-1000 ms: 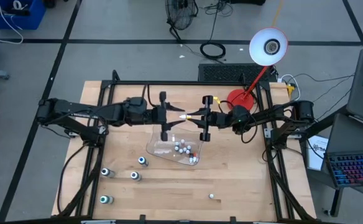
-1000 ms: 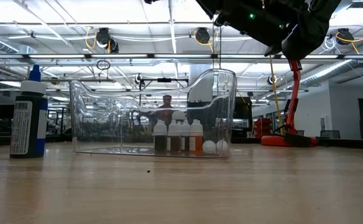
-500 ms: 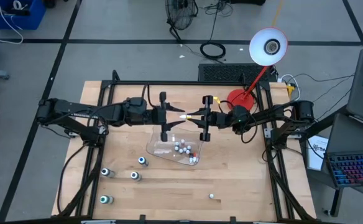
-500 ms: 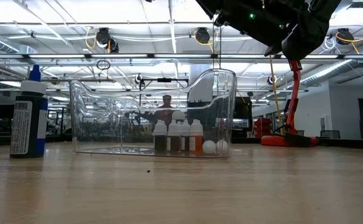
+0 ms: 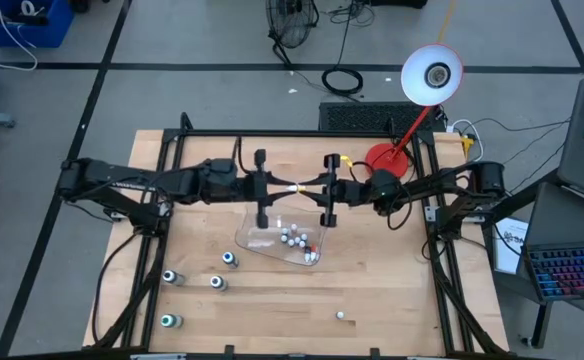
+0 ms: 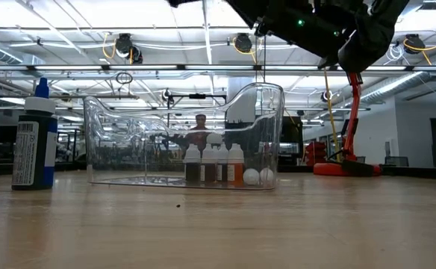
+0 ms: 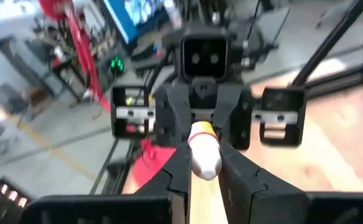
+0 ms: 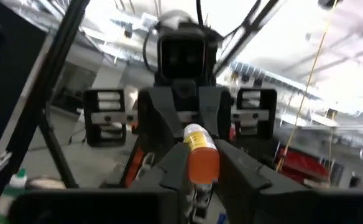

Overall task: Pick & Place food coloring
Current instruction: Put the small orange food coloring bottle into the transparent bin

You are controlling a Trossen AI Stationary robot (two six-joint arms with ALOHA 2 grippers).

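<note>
One small food coloring bottle [image 5: 295,187], orange with a white tip, hangs in the air between my two grippers, above the far rim of the clear tray [image 5: 257,240]. My left gripper [image 5: 287,187] comes from the left and is shut on its white end. My right gripper [image 5: 305,186] comes from the right and is shut on its orange body. Several more bottles [image 6: 214,163] stand upright on the tray's floor. Others stand on the table at the near left [image 5: 217,283]. My left gripper pinches the bottle's white tip end [image 7: 205,158] between its two fingers, coming level from the table's left, along the bottle. The bottle lies about level, clear of the tray. My right gripper pinches the orange body [image 8: 201,167] between its two fingers, level to slightly upward from the table's right, along the bottle.
A larger bottle with a blue top [image 6: 35,134] stands left of the tray in the low view. A single white bottle [image 5: 341,316] lies at the near right. A red lamp [image 5: 384,158] stands at the table's far right, its white shade [image 5: 432,74] beyond the edge.
My left gripper has shut on the bottle's white tip, which stood free between its open fingers before. Both arms and the bottle have kept their place above the tray.
</note>
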